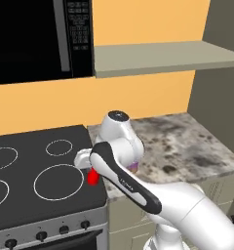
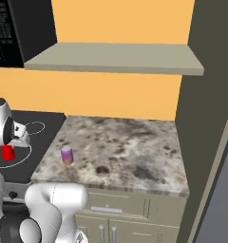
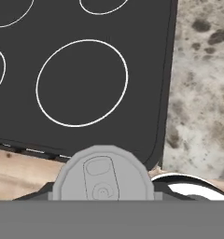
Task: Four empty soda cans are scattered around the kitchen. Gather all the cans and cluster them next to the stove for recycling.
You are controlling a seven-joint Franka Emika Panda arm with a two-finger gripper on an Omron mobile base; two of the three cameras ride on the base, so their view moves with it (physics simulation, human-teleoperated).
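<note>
A glossy white robot arm [image 1: 187,205] built from thick, rounded tube-like segments. A broad black band [image 1: 124,178] with faint small lettering runs lengthwise along one segment near the wrist. The topmost joint ends in a round cap [image 1: 118,115] with a dark grey disc set in its top. The hand [image 1: 86,160] housing is white and boxy. Seen from the right, the lower body shows bulbous white shells [image 2: 56,201] over a black joint [image 2: 11,230].
</note>
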